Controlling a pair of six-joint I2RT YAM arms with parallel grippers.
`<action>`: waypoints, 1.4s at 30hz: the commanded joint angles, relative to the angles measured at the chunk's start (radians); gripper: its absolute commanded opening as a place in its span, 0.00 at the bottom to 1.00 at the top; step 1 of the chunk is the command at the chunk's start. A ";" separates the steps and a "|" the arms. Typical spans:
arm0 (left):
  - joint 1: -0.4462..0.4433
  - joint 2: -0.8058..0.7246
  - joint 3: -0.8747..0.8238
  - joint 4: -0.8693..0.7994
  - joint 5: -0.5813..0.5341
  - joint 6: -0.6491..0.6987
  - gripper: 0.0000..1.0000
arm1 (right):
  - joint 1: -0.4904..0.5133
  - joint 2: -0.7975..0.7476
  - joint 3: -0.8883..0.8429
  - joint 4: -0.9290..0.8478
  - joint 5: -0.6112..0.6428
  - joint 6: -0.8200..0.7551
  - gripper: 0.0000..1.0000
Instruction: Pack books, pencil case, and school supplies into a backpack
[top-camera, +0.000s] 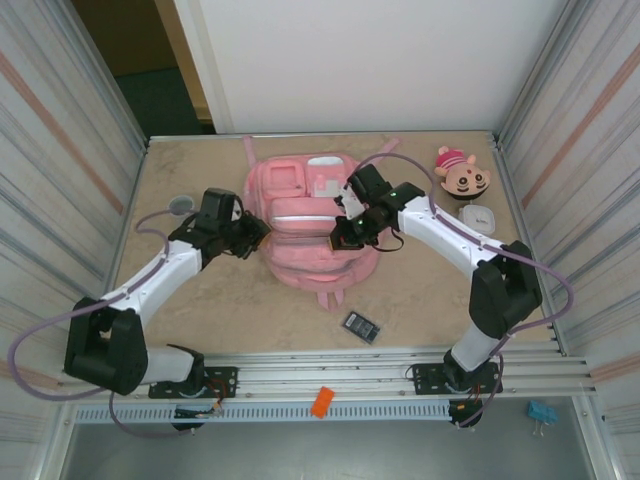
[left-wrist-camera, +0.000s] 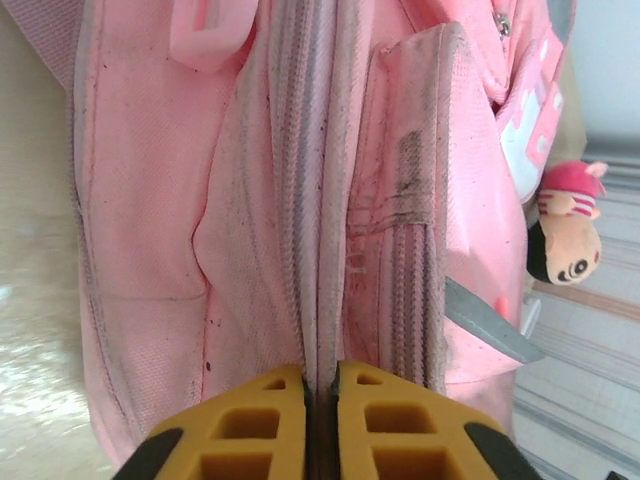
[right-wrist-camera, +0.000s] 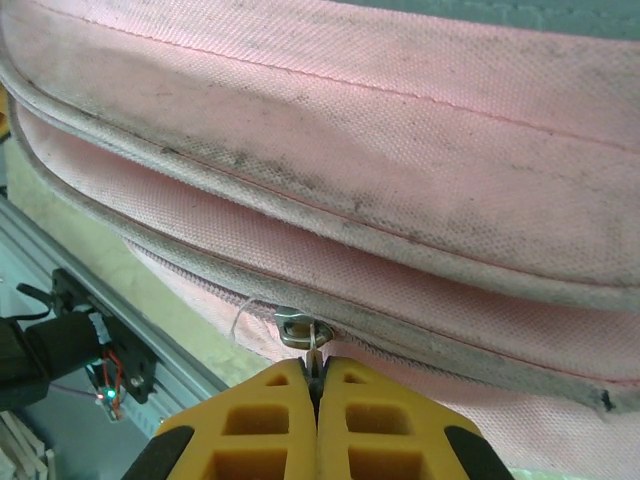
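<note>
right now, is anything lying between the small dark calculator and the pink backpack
Nothing visible: only bare table separates the small dark rectangular calculator from the large pink fabric backpack, whose own strap loop points toward it.

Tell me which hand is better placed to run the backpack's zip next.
Right. The right hand is shut on the zip pull of the backpack. The left hand is empty by the backpack's side, so it probably suits bracing better.
</note>
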 joint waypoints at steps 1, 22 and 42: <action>0.043 -0.061 0.006 -0.073 -0.107 0.088 0.25 | -0.006 0.017 0.029 -0.005 0.014 0.008 0.00; -0.107 -0.024 0.148 -0.098 0.395 1.639 0.62 | 0.007 0.017 0.020 0.084 -0.058 0.050 0.00; -0.243 0.155 0.182 -0.133 -0.006 1.972 0.06 | 0.003 -0.034 -0.075 0.115 -0.109 0.085 0.00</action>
